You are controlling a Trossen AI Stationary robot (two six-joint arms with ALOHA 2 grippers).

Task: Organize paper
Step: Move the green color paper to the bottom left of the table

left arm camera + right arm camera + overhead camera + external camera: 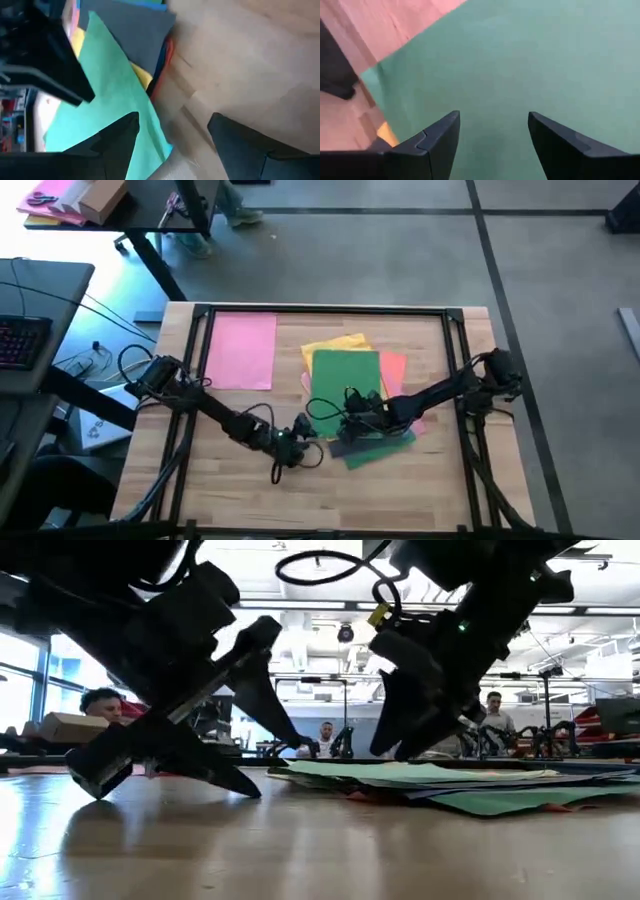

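A pink sheet (240, 350) lies flat by itself at the table's far left. To its right is a loose pile of paper: a green sheet (345, 375) on top, with yellow (335, 345), orange (395, 365), dark grey (135, 35) and another green sheet (380, 448) fanned out under it. My right gripper (492, 117) (335, 415) is open, low over the top green sheet's near part. My left gripper (175, 120) (295, 445) is open, low over bare wood just left of the pile's near corner. My right gripper points down at the top green sheet (520, 65) with a finger on either side of bare paper. Whether its fingertips (395, 745) touch the sheet, I cannot tell. My left gripper has nothing between its fingers. Whether its tips (235, 785) rest on the wood, I cannot tell.
A black metal frame (200, 315) runs round the tabletop. Bare wood (330, 500) lies along the near edge. A desk with a keyboard (20, 340) stands off the left side. People (100, 705) sit in the room beyond.
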